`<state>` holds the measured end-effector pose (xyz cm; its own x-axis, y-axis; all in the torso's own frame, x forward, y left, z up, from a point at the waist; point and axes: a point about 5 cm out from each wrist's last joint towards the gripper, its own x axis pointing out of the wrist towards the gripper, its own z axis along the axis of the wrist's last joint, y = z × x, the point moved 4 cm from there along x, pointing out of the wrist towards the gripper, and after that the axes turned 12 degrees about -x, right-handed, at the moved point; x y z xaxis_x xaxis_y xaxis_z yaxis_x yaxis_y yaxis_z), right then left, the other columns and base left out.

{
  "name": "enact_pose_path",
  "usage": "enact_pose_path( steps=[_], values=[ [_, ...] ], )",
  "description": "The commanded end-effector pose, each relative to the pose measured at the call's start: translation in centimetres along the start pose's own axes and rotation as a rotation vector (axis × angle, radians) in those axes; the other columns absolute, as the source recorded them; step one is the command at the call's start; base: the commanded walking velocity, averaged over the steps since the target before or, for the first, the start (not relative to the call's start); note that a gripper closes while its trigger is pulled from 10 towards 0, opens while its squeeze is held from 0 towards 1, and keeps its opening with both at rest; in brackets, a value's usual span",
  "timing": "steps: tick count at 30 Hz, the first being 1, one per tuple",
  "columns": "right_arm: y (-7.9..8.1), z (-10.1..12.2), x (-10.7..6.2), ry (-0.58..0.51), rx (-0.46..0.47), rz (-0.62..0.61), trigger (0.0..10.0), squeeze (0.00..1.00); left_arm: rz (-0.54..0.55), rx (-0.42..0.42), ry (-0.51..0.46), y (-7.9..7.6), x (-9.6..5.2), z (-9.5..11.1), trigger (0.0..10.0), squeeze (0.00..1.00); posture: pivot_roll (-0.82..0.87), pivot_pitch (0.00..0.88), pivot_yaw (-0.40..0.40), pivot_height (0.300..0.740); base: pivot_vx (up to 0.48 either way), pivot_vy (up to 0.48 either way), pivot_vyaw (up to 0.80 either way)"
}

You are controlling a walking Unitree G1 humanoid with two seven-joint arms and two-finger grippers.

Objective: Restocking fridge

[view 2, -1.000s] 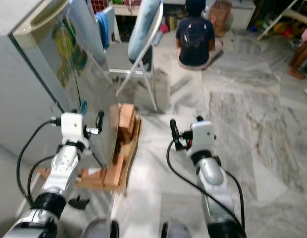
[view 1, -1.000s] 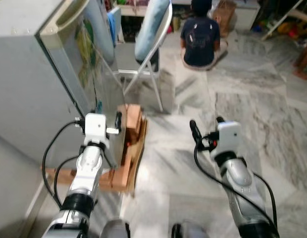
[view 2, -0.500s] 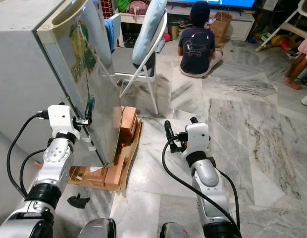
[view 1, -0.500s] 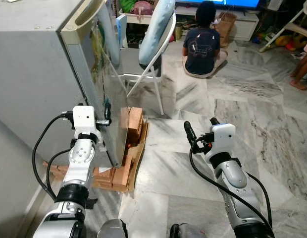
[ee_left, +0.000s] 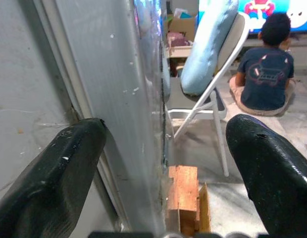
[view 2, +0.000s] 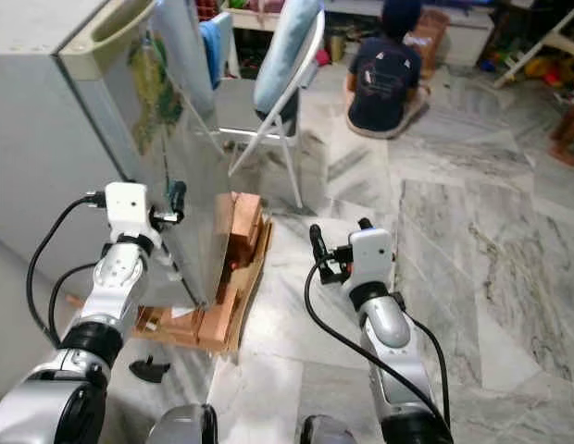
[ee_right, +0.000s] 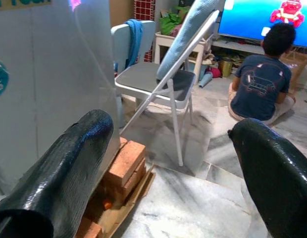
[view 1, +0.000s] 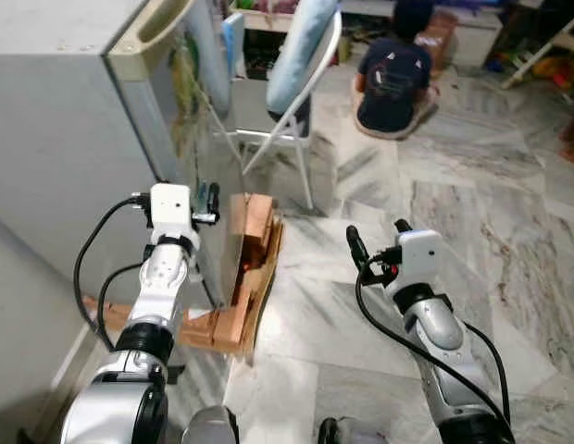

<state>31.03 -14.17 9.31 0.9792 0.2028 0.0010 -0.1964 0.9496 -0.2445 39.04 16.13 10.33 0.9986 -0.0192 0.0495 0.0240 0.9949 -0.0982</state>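
Beside the tall grey metal fridge (view 1: 56,139), at its door edge, stacks of orange-brown bricks (view 1: 253,227) sit on a flattened cardboard sheet (view 2: 239,310) on the grey-veined marble floor (view 1: 472,213) — they lie right at the foot of the fridge door (view 2: 171,139), which carries green and yellow stickers. Behind the bricks stands a white folding metal chair (view 1: 287,111) with a pale blue cushion (view 1: 301,42) leaning on its backrest, and further back a person in a dark blue T-shirt (view 1: 393,69) sits on the floor, back to the robot. A small black object (view 2: 150,370) lies on the floor near the robot's left side; what it is cannot be made out.

From the left wrist view, the door edge runs straight up between the two black fingers (ee_left: 59,168), with the bricks low beyond it; a bright television screen (ee_left: 252,10) glows past the person. From the right wrist view, a blue cloth (ee_right: 133,34) draped over a second chair shows.

The left gripper (view 1: 205,199) is raised on a bent arm, fingers spread and straddling the door edge, not closed on it. The right gripper (view 1: 375,242) is held forward over bare floor — fingers parted, holding nothing
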Motion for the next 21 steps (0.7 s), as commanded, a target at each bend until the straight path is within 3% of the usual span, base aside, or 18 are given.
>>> enact_pose_path(
  steps=[1,9,16,17,18,21],
  values=[
    [0.2,0.1,-0.4,-0.002,0.0,0.021,10.0,0.0,0.051,0.023,0.0,1.1,0.9,0.9,10.0,0.0,0.07,0.077,-0.004,0.74,0.0,0.0,0.0],
    [0.8,-0.4,-1.9,0.022,0.001,0.108,10.0,0.0,0.074,0.033,-0.005,1.4,1.5,1.5,10.0,0.0,0.06,0.079,-0.003,0.74,0.0,0.0,0.0],
    [0.8,-0.7,-1.9,0.048,0.006,0.122,10.0,0.0,0.037,0.024,0.002,0.8,1.8,1.6,10.0,0.0,0.06,0.078,-0.002,0.74,0.0,0.0,0.0],
    [1.4,-1.6,-2.3,0.1,-0.012,0.165,10.0,0.0,-0.034,0.027,-0.005,-0.4,2.2,2.1,10.0,0.0,0.06,0.077,-0.005,0.74,0.0,0.0,0.0],
    [1.4,-1.6,-2.3,0.1,-0.012,0.165,10.0,0.0,-0.034,0.027,-0.005,-0.4,2.2,2.1,10.0,0.0,0.06,0.077,-0.005,0.74,0.0,0.0,0.0],
    [0.5,-3.3,-4.0,0.175,-0.022,0.143,10.0,0.0,-0.193,0.054,-0.014,-3.6,2.9,3.1,10.0,0.0,0.08,0.076,-0.017,0.74,0.0,0.0,0.0]
  ],
)
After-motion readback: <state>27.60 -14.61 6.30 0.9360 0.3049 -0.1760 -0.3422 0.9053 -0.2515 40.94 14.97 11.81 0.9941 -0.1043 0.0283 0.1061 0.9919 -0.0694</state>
